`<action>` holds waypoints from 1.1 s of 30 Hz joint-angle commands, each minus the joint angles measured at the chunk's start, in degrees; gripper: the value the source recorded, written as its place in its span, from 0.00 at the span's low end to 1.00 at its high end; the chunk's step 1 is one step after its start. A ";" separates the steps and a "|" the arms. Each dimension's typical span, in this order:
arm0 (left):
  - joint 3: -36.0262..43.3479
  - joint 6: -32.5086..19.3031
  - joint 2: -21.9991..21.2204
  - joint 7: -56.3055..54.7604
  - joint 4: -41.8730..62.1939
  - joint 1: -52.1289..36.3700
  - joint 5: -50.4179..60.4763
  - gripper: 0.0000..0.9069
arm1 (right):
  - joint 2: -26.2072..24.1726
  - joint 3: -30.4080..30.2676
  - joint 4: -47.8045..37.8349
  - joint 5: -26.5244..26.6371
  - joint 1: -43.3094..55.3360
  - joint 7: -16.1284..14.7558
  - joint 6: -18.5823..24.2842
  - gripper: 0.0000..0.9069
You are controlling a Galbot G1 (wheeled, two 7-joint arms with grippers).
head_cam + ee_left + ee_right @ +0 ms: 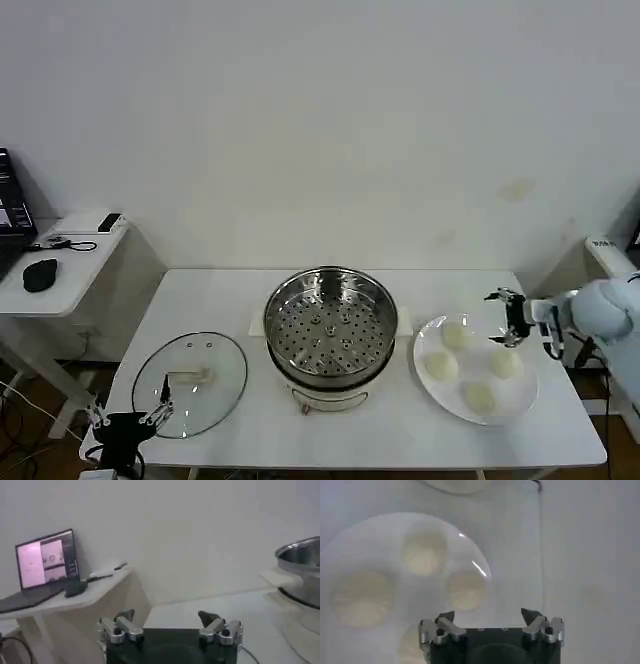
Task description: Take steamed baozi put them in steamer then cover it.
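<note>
Four baozi [456, 335] sit on a white plate [520, 398] at the right of the table [220, 300], beside the steamer [330, 325], which stands empty in the middle (its perforated floor is bare). The cover [190, 383] lies flat on the table to the steamer's left, handle up.

The right gripper [508, 318] hovers over the plate's far right edge, fingers spread wide and holding nothing; in its wrist view [490, 617] the baozi [465, 591] lie just past the fingertips.

The left gripper [158, 410] is held high at the table's front left corner, by the cover's near rim, its fingers also wide apart and empty [167, 617].
</note>
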 commanded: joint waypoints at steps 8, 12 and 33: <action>-2.64 -0.32 -0.73 0.05 -0.82 0.88 0.35 1.00 | 9.67 -23.34 -15.46 -3.75 17.38 -4.00 4.47 1.00; -2.94 -0.31 -0.52 0.14 -0.88 0.87 0.30 1.00 | 10.34 -24.58 -15.86 -4.47 16.64 -3.93 4.00 1.00; -3.77 -0.39 -0.40 0.07 -0.59 0.46 0.20 1.00 | 14.24 -23.29 -22.47 -7.97 15.21 -1.04 1.67 0.83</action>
